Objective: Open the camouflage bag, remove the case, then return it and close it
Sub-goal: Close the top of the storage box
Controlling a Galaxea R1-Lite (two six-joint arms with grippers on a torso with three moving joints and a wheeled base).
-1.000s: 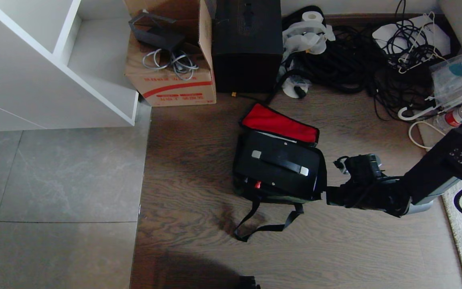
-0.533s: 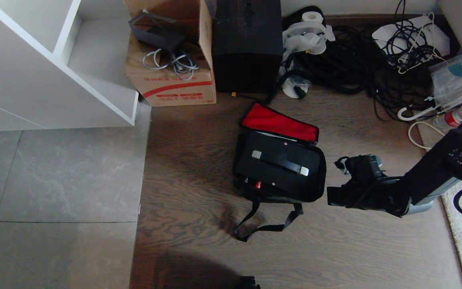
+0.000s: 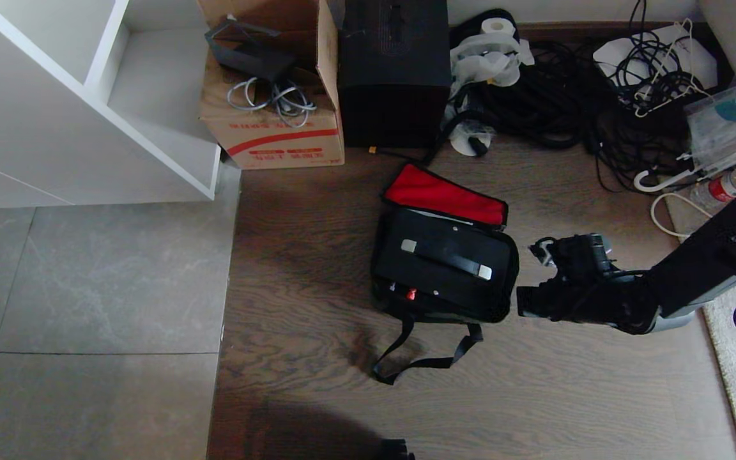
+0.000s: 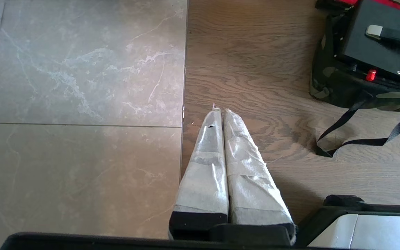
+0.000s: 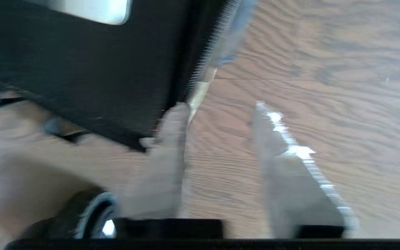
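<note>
with the camouflage bag (image 3: 400, 300) unzipped and the case (image 3: 448, 262) inside, my right pincer (image 5: 217, 139) hovers beside the bag, jaws apart; closing remains.

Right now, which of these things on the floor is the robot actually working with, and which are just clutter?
In the job: camouflage bag, lid open; black case inside it; right gripper beside the bag.

Lying about: cardboard box, tall black box, cables, paper roll.

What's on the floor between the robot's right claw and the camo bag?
Nothing: only a thin strip of bare wood floor separates the right gripper from the camouflage bag. The head view shows it; the right wrist view shows open fingers beside the bag's edge.
</note>
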